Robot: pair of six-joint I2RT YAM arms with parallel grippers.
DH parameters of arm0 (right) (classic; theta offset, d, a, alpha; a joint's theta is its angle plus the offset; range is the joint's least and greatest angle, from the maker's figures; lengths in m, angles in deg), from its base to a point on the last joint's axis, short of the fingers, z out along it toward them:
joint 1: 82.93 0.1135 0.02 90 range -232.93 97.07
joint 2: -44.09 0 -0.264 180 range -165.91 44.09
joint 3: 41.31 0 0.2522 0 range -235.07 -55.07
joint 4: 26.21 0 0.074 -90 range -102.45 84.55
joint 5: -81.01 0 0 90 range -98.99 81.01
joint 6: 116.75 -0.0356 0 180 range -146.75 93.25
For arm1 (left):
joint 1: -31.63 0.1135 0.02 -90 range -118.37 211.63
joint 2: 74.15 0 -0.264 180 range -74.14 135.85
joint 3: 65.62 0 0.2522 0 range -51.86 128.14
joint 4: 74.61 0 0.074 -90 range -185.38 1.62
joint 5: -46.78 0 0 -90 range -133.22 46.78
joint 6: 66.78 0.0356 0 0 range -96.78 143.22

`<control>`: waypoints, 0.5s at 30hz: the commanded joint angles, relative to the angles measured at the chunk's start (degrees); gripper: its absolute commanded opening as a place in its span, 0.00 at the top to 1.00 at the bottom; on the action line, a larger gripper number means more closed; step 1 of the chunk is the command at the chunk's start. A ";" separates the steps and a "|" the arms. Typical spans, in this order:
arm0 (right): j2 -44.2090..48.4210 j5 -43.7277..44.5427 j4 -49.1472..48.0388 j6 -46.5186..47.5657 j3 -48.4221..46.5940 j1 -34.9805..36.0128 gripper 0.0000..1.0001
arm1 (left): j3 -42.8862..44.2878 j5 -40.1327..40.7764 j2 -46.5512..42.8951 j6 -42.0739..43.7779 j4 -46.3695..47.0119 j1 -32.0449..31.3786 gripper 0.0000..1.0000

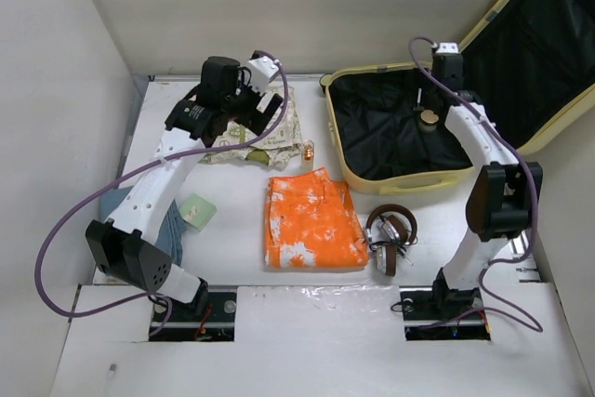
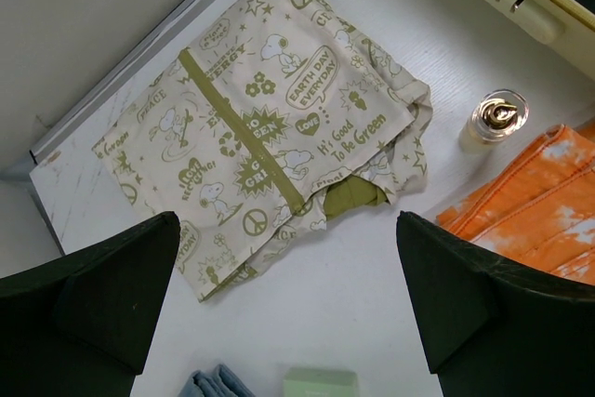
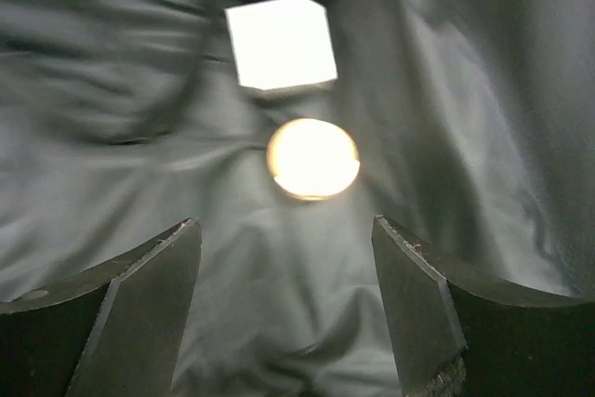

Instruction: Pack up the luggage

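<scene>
The pale yellow luggage [image 1: 346,169] lies open at the back right, black lining showing and its lid [image 1: 544,48] leaning back. My right gripper [image 1: 429,104] hangs open and empty over the lining [image 3: 279,230], just above a round pale disc [image 3: 312,159] and a white square [image 3: 281,41] lying inside. The disc also shows in the top view [image 1: 429,119]. My left gripper [image 1: 253,116] is open and empty above a cream cloth with green cartoon print [image 2: 270,137]. In the left wrist view its fingertips [image 2: 139,267] stand wide apart on either side of the cloth's lower edge.
On the white table [image 1: 242,230] lie a folded orange and white garment [image 1: 311,220], brown headphones [image 1: 390,230], a small glass bottle [image 2: 497,118], a pale green box [image 1: 197,211] and folded blue cloth [image 1: 139,220]. White walls stand left and behind.
</scene>
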 commanded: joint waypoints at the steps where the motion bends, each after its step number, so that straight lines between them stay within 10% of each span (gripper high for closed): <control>1: 4.38 -1.90 3.78 6.19 -6.00 6.33 0.21 | -1.15 1.81 -3.23 -2.23 1.74 0.11 0.00; 6: 5.43 -22.92 11.89 9.52 -12.43 18.52 0.21 | -6.16 6.28 -5.60 -9.68 1.21 0.11 0.00; 15: 4.39 -25.31 5.03 5.60 -6.63 35.78 0.22 | -12.67 9.72 -8.15 -19.37 2.35 7.40 0.00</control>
